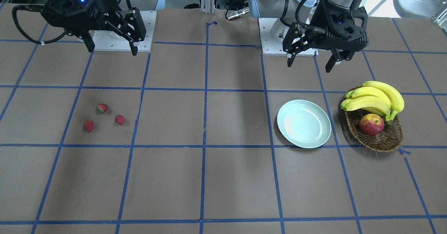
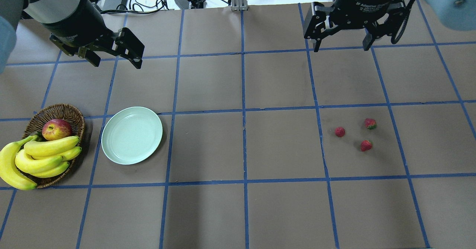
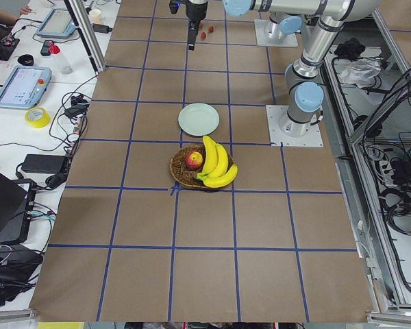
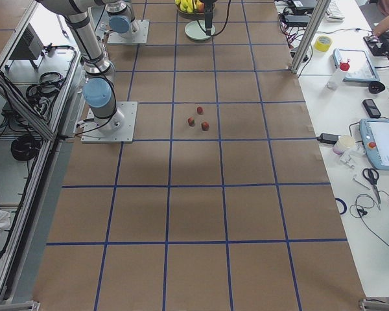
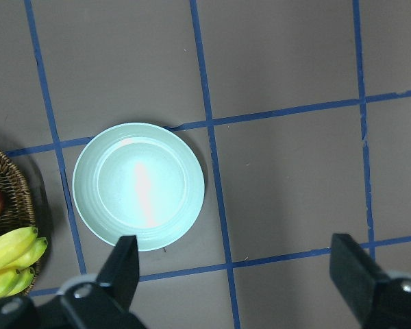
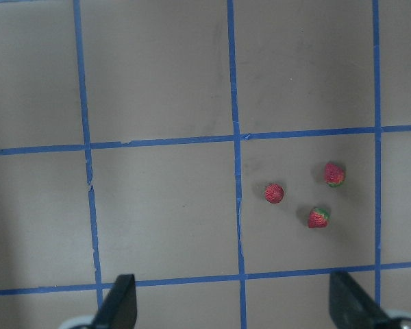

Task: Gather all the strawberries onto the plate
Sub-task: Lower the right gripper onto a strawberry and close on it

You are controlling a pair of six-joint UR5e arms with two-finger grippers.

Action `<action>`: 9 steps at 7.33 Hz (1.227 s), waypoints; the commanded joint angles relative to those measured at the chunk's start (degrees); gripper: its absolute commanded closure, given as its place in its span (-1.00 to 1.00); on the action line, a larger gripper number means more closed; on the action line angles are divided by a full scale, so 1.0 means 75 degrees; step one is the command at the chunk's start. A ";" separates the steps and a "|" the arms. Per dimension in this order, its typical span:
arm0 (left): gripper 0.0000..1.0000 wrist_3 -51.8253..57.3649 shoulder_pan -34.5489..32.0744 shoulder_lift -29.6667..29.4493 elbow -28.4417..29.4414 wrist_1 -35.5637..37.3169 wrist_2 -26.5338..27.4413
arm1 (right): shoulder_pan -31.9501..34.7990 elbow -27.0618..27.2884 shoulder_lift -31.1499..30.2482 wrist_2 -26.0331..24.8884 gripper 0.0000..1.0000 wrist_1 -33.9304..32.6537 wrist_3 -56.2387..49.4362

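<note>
Three small red strawberries [image 2: 340, 131] [image 2: 370, 123] [image 2: 366, 145] lie close together on the brown table, on the robot's right; they also show in the right wrist view [image 6: 274, 193] and the front view [image 1: 101, 108]. The pale mint plate [image 2: 132, 135] sits empty on the robot's left, also seen in the left wrist view [image 5: 138, 186] and the front view [image 1: 303, 123]. My left gripper [image 2: 114, 60] is open, raised, behind the plate. My right gripper [image 2: 342, 49] is open, raised, well behind the strawberries.
A brown wicker basket [image 2: 55, 115] stands just left of the plate, holding a red-yellow apple [image 2: 56, 129] and a bunch of bananas [image 2: 37, 159]. Blue tape lines grid the table. Cables and a post lie at the far edge.
</note>
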 commanded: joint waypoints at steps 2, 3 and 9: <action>-1.00 0.0003 0.0000 0.0000 -0.0004 0.0004 0.0005 | -0.0082 0.0063 0.0022 -0.0105 -1.00 0.0057 -0.0205; -1.00 -0.0009 0.0000 0.0000 -0.0004 -0.0008 -0.0006 | -0.0163 0.0191 0.0034 -0.0071 -1.00 0.0243 -0.0345; -1.00 0.0003 0.0000 0.0000 -0.0004 -0.0008 0.0005 | -0.1664 0.3771 0.0488 0.0000 -1.00 -0.3105 -0.2093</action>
